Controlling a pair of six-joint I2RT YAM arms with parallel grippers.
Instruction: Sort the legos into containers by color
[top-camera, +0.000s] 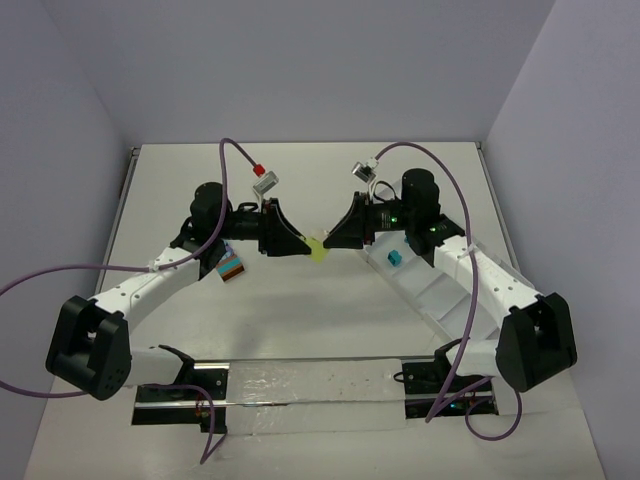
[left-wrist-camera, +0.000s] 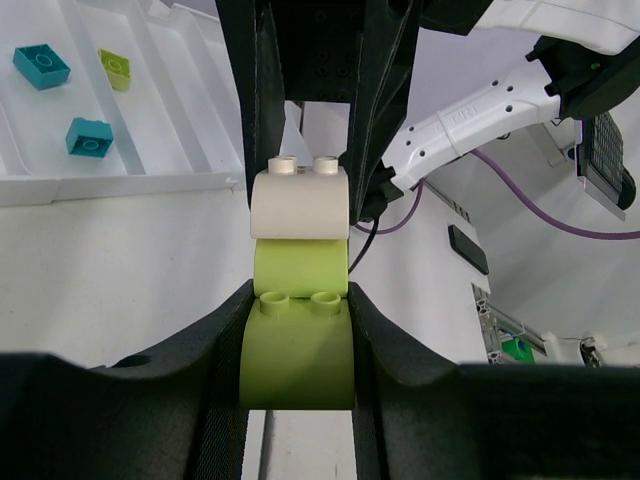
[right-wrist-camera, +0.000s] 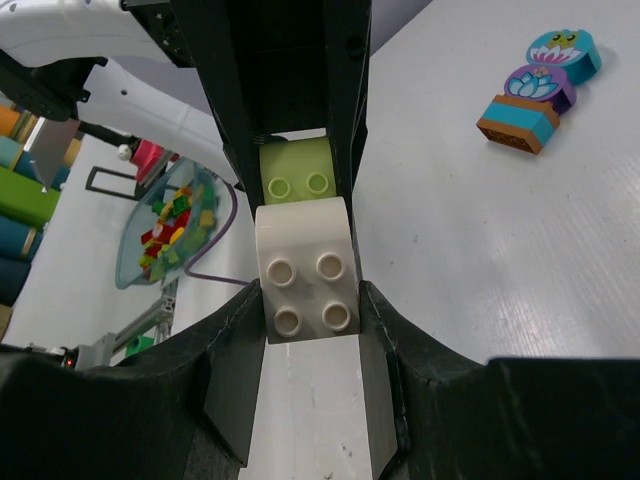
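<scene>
I had both arms nose to nose above the white table (top-camera: 320, 320), the long white plastic tray (top-camera: 440, 297) just under the right arm. The left gripper (left-wrist-camera: 297, 300) clamped the lime green studded brick (left-wrist-camera: 297, 365), and the right gripper (right-wrist-camera: 308, 290) pinched the cream brick (right-wrist-camera: 305, 270) stuck to it. The stack's axis ran gripper to gripper. The multicoloured brick clump (top-camera: 232, 268) sat clear, leftward.

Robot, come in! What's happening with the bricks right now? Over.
Left end effector shut on lime brick. Right end effector shut on cream brick. Bricks stuck together, held between both. Nothing seen in the way.
</scene>
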